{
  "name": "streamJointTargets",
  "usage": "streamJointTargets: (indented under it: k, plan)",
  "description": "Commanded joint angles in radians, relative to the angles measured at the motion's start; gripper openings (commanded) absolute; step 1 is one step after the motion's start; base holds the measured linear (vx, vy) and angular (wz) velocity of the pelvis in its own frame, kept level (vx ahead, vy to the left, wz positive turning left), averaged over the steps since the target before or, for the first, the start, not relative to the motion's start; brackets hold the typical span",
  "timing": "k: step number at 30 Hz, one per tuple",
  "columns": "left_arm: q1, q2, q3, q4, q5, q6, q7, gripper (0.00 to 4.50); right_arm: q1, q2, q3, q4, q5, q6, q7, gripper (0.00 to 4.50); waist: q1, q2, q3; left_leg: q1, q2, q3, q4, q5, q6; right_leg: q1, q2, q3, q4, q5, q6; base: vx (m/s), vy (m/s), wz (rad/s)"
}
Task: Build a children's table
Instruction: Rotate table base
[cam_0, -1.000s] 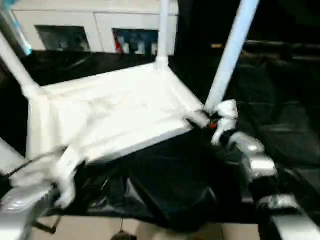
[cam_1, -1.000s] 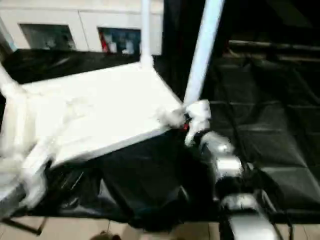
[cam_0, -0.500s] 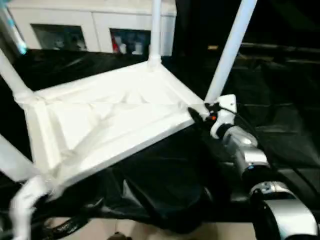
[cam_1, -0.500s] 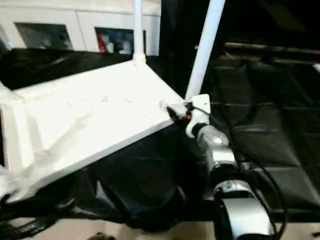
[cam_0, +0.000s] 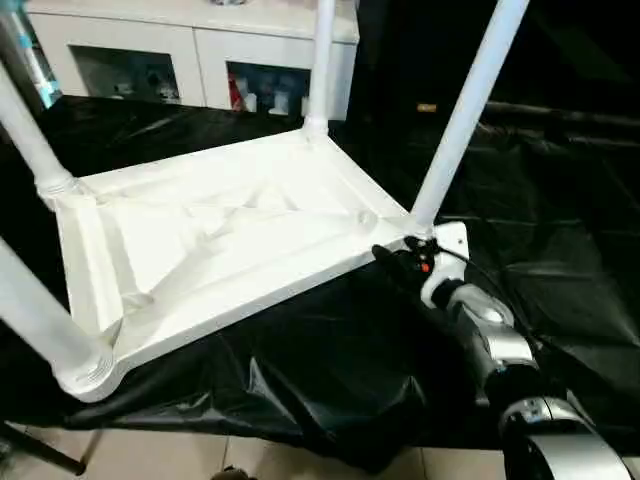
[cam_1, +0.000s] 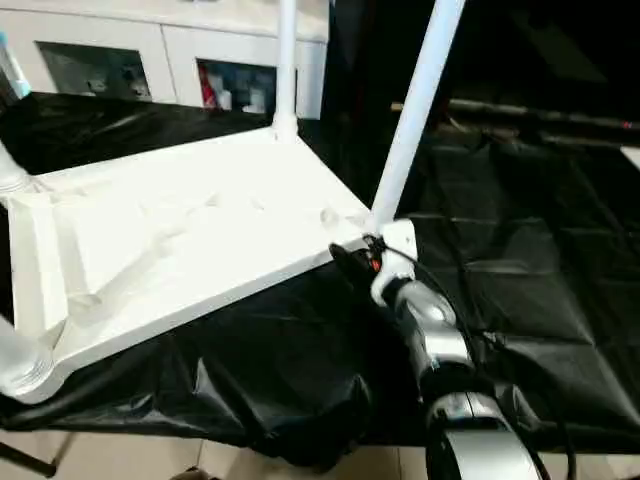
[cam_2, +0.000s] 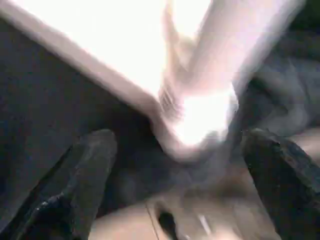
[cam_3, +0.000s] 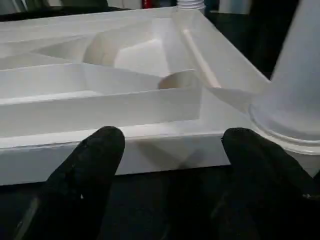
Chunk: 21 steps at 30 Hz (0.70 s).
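Tabletop (cam_0: 220, 240) upside down on black sheet (cam_0: 330, 370), four legs up — right pincer (cam_3: 170, 150) released at its corner rim; left pincer (cam_2: 175, 165) released by a corner leg (cam_2: 220, 60).

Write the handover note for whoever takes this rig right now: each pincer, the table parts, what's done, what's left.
Right pincer: open, fingers apart at the tabletop's near rim, beside a corner leg; nothing gripped.
Left pincer: fingers wide apart, pointed at the near-left leg and its socket, holding nothing.
Tabletop lies underside up on the black sheet.
Done: all four legs stand in their corner sockets.
Left: probably check each leg is seated, then turn the table onto its legs.
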Motion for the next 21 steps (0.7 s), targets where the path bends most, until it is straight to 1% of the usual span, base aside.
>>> streamJointTargets:
  k: [1,2,3,4,5,6,7,8,9,10,11,12,13,14,15,16,17,18,19,20,21]
  plan:
    - [-0.034,-0.005,0.0,-0.025,-0.041,0.01,0.023,4.45,0.016,-0.01,-0.003,-0.033,-0.002,0.011,0.002,3.66,0.0,0.037,-0.033,0.037,0.062,-0.037,-0.098,-0.487,-0.069,0.003,-0.09,0.069,-0.089,-0.387,-0.159,0.0,0.0,0.0]
    - [-0.052,-0.009,-0.005,-0.038,-0.054,0.024,0.032,4.45,0.018,-0.009,-0.004,-0.037,-0.001,0.014,0.001,3.66,0.0,0.035,-0.035,0.038,0.062,-0.037,-0.097,-0.489,-0.07,0.003,-0.091,0.071,-0.088,-0.378,-0.162,0.0,0.0,0.0]
    - [-0.128,-0.043,-0.052,-0.108,-0.112,0.078,0.084,4.45,0.028,-0.004,-0.005,-0.049,0.002,0.021,-0.004,3.66,-0.002,0.04,-0.038,0.035,0.063,-0.036,-0.099,-0.481,-0.077,0.008,-0.089,0.071,-0.08,-0.346,-0.171,0.0,0.0,0.0]
    - [-0.139,-0.05,-0.063,-0.118,-0.12,0.083,0.092,4.45,0.029,-0.002,-0.003,-0.05,0.001,0.023,-0.004,3.66,0.0,0.038,-0.038,0.041,0.063,-0.034,-0.097,-0.483,-0.079,0.003,-0.089,0.072,-0.082,-0.338,-0.175,0.0,0.0,0.0]
    - [-0.183,-0.083,-0.11,-0.162,-0.151,0.1,0.126,4.45,0.033,0.002,0.008,-0.053,-0.008,0.03,-0.004,3.66,0.005,0.038,-0.034,0.045,0.059,-0.032,-0.093,-0.502,-0.08,-0.002,-0.091,0.075,-0.087,-0.354,-0.183,0.0,0.0,0.0]
    - [-0.2,-0.098,-0.13,-0.176,-0.16,0.105,0.14,4.45,0.032,0.003,0.015,-0.048,-0.017,0.031,-0.008,3.66,0.009,0.038,-0.033,0.046,0.058,-0.033,-0.091,-0.51,-0.08,-0.002,-0.093,0.076,-0.089,-0.372,-0.183,0.0,0.0,0.0]
    - [-0.205,-0.103,-0.135,-0.18,-0.163,0.106,0.143,4.45,0.031,0.003,0.017,-0.047,-0.02,0.031,-0.009,3.66,0.013,0.035,-0.035,0.04,0.058,-0.038,-0.092,-0.501,-0.079,0.005,-0.099,0.076,-0.09,-0.399,-0.176,0.0,0.0,0.0]
    - [-0.228,-0.125,-0.163,-0.199,-0.166,0.104,0.164,4.45,0.027,0.006,0.026,-0.037,-0.032,0.031,-0.015,3.66,0.013,0.034,-0.036,0.038,0.057,-0.039,-0.092,-0.492,-0.077,0.007,-0.099,0.076,-0.091,-0.404,-0.169,0.0,0.0,0.0]
    - [-0.276,-0.16,-0.209,-0.223,-0.179,0.11,0.197,4.45,0.015,0.012,0.044,-0.012,-0.055,0.036,-0.028,3.66,0.011,0.029,-0.041,0.034,0.058,-0.039,-0.094,-0.449,-0.079,0.013,-0.099,0.075,-0.085,-0.383,-0.161,0.0,0.0,0.0]
    - [-0.298,-0.174,-0.233,-0.241,-0.198,0.122,0.211,4.45,0.007,0.015,0.055,0.002,-0.07,0.041,-0.036,3.66,0.01,0.027,-0.042,0.035,0.056,-0.038,-0.092,-0.432,-0.076,0.013,-0.099,0.077,-0.086,-0.367,-0.163,0.0,0.0,0.0]
    - [-0.31,-0.181,-0.247,-0.254,-0.213,0.132,0.216,4.45,0.002,0.017,0.063,0.011,-0.079,0.045,-0.04,3.66,0.008,0.027,-0.043,0.03,0.054,-0.039,-0.091,-0.411,-0.074,0.017,-0.099,0.077,-0.082,-0.353,-0.165,0.0,0.0,0.0]
    - [-0.318,-0.186,-0.256,-0.263,-0.222,0.139,0.22,4.45,-0.001,0.019,0.068,0.016,-0.086,0.047,-0.043,3.66,0.007,0.027,-0.044,0.028,0.054,-0.039,-0.09,-0.404,-0.075,0.019,-0.098,0.077,-0.081,-0.349,-0.165,0.0,0.0,0.0]
    - [-0.329,-0.193,-0.266,-0.277,-0.237,0.154,0.225,4.45,-0.005,0.021,0.075,0.022,-0.094,0.049,-0.046,3.66,0.004,0.025,-0.047,0.028,0.053,-0.038,-0.089,-0.377,-0.07,0.02,-0.097,0.076,-0.078,-0.321,-0.169,0.0,0.0,0.0]
    - [-0.365,-0.214,-0.31,-0.338,-0.31,0.219,0.245,4.45,-0.027,0.031,0.084,0.049,-0.107,0.055,-0.058,3.66,-0.001,0.02,-0.048,0.027,0.053,-0.035,-0.087,-0.368,-0.068,0.019,-0.094,0.076,-0.076,-0.303,-0.171,0.0,0.0,0.0]
    - [-0.375,-0.218,-0.324,-0.352,-0.326,0.234,0.249,4.45,-0.04,0.035,0.085,0.06,-0.11,0.055,-0.062,3.66,0.0,0.024,-0.051,0.03,0.053,-0.034,-0.086,-0.361,-0.073,0.018,-0.091,0.075,-0.071,-0.274,-0.182,0.0,0.0,0.0]
    - [-0.382,-0.219,-0.341,-0.36,-0.328,0.24,0.25,4.45,-0.048,0.037,0.086,0.068,-0.111,0.056,-0.064,3.66,-0.001,0.024,-0.051,0.031,0.053,-0.033,-0.086,-0.36,-0.074,0.017,-0.09,0.074,-0.07,-0.264,-0.186,0.0,0.0,0.0]
    - [-0.382,-0.219,-0.341,-0.36,-0.328,0.24,0.25,4.45,-0.048,0.037,0.086,0.068,-0.111,0.056,-0.064,3.66,0.0,0.023,-0.049,0.027,0.053,-0.034,-0.087,-0.359,-0.07,0.019,-0.09,0.075,-0.07,-0.26,-0.183,0.0,0.0,0.0]
    - [-0.397,-0.222,-0.385,-0.371,-0.325,0.245,0.249,4.45,-0.068,0.042,0.085,0.088,-0.107,0.055,-0.066,3.66,-0.002,0.016,-0.049,0.025,0.053,-0.033,-0.088,-0.36,-0.068,0.021,-0.09,0.075,-0.071,-0.267,-0.18,0.0,0.0,0.0]
    - [-0.397,-0.222,-0.385,-0.371,-0.325,0.245,0.249,4.45,-0.068,0.042,0.085,0.088,-0.107,0.055,-0.066,3.66,-0.003,0.017,-0.049,0.025,0.053,-0.034,-0.087,-0.355,-0.067,0.022,-0.092,0.075,-0.071,-0.28,-0.171,0.0,0.0,0.0]
    - [-0.406,-0.224,-0.408,-0.376,-0.329,0.251,0.248,4.45,-0.078,0.046,0.085,0.101,-0.107,0.054,-0.067,3.66,-0.004,0.013,-0.049,0.024,0.052,-0.032,-0.085,-0.339,-0.065,0.023,-0.093,0.076,-0.071,-0.285,-0.163,0.0,0.0,0.0]
    - [-0.422,-0.231,-0.441,-0.385,-0.34,0.264,0.245,4.45,-0.094,0.052,0.089,0.12,-0.112,0.05,-0.062,3.66,-0.006,0.012,-0.05,0.023,0.051,-0.031,-0.084,-0.327,-0.065,0.024,-0.093,0.077,-0.072,-0.283,-0.16,0.0,0.0,0.0]
